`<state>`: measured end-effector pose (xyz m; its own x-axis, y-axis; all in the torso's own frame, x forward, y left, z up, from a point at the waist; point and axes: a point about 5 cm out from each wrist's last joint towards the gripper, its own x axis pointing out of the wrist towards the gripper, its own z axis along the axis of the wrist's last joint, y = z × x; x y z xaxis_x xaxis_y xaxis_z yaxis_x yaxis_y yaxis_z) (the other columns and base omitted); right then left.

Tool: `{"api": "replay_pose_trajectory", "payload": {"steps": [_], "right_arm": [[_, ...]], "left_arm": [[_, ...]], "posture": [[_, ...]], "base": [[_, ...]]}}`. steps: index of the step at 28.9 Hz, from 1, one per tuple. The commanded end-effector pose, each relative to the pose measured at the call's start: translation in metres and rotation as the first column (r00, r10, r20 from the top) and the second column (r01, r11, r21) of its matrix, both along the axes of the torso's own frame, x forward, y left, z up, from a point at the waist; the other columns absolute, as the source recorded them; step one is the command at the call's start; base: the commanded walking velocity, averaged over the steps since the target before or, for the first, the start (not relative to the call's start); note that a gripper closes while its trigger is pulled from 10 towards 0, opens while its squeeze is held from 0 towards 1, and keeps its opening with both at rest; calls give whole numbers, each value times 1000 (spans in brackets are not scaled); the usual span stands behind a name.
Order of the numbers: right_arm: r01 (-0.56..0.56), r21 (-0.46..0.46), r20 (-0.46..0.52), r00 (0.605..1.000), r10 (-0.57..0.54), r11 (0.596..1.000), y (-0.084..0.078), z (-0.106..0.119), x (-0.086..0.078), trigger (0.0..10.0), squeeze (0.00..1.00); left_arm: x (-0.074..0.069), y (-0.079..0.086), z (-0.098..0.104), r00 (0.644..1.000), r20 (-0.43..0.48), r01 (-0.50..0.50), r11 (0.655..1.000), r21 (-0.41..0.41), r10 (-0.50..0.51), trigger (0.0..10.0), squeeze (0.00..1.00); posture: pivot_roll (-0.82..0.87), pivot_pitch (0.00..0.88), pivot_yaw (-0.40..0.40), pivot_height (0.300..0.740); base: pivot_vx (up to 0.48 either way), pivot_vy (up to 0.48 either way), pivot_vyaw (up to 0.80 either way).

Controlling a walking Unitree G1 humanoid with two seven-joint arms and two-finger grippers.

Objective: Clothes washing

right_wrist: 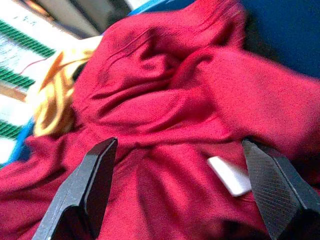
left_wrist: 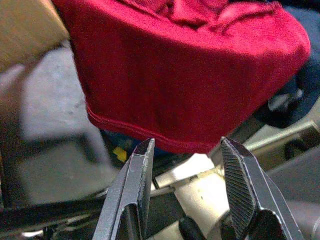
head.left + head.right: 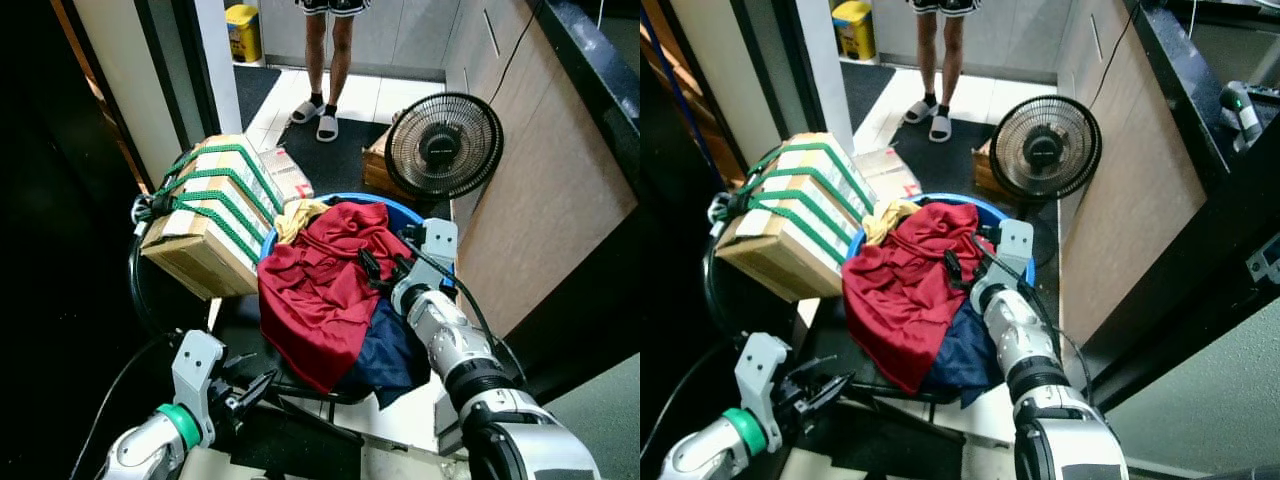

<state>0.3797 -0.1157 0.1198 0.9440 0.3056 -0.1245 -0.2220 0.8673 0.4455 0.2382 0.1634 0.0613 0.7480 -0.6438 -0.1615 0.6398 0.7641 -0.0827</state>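
Observation:
A red garment lies heaped in a blue basin and spills over its near rim. A navy garment hangs beneath it, and a yellow cloth is bunched at the basin's far left. My right gripper hovers open just over the right side of the red heap; in its wrist view the gripper has red folds and a white tag between its fingers. My left gripper is low at the front left, open, and the gripper points at the hanging red hem.
A cardboard box bound with green straps leans against the basin's left side. A black fan stands behind the basin, beside a wooden cabinet wall. A person in sandals stands at the far doorway, near a yellow bin.

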Motion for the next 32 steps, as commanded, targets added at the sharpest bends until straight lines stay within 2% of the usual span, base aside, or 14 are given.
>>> {"api": "replay_pose_trajectory", "payload": {"steps": [1,3,8,10,12,15,16,17,18,20,21,22,23,32], "right_arm": [[-65,6,-20,998,66,998,10,-4,-3,10000,0],[-149,-21,-69,987,148,989,25,-16,-11,10000,0],[-174,-23,-95,981,172,984,31,-22,-15,10000,0],[-230,-31,-128,966,225,973,44,-34,-24,10000,0],[-230,-31,-128,966,225,973,44,-34,-24,10000,0],[-277,-31,-144,952,270,960,54,-42,-33,10000,0],[-291,-22,-142,948,285,956,57,-43,-35,9333,0],[-291,-22,-142,948,285,956,57,-43,-35,9333,0],[-300,-8,-139,945,296,954,60,-43,-37,4039,0],[-300,-8,-139,945,296,954,60,-43,-37,4039,0],[-306,1,-134,943,304,952,61,-43,-37,1922,0],[-306,1,-134,943,304,952,61,-43,-37,1922,0],[-317,9,-127,941,315,949,62,-43,-38,0,0],[-344,14,-111,933,343,939,67,-41,-40,0,0]], "left_arm": [[-6,-1,-5,999,-36,26,1000,11,-26,10000,0],[-9,-1,-4,998,-52,44,999,14,-43,10000,0],[-11,-1,-4,997,-58,50,999,14,-50,10000,0],[-14,1,-4,996,-68,63,998,20,-62,10000,0],[-14,1,-4,996,-68,63,998,20,-62,10000,0],[-15,3,-4,995,-72,66,998,22,-65,10000,0],[-15,3,-3,995,-72,66,998,23,-64,10000,0],[-15,3,-3,995,-72,66,998,23,-64,10000,0],[-15,4,-3,995,-73,66,998,24,-64,10000,0],[-15,4,-3,995,-73,66,998,24,-64,10000,0],[-15,5,-3,995,-74,66,998,25,-64,10000,0],[-15,5,-3,995,-74,66,998,25,-64,10000,0],[-15,5,-2,995,-75,67,997,26,-65,10000,0],[-16,5,0,995,-79,70,997,25,-68,10000,0]], "posture": [[67,151,79,740],[74,162,79,740],[76,165,80,740],[83,165,82,740],[83,165,82,740],[88,161,83,740],[89,159,84,740],[89,159,84,740],[89,159,84,740],[89,159,84,740],[90,158,85,740],[90,158,85,740],[91,156,84,740],[93,153,84,740]], "base": [[0,0,0],[0,0,0],[0,0,0],[0,0,0],[0,0,0],[0,0,0],[0,0,0],[0,0,0],[0,0,0],[0,0,0],[0,0,0],[0,0,0],[0,0,0],[0,0,0]]}}
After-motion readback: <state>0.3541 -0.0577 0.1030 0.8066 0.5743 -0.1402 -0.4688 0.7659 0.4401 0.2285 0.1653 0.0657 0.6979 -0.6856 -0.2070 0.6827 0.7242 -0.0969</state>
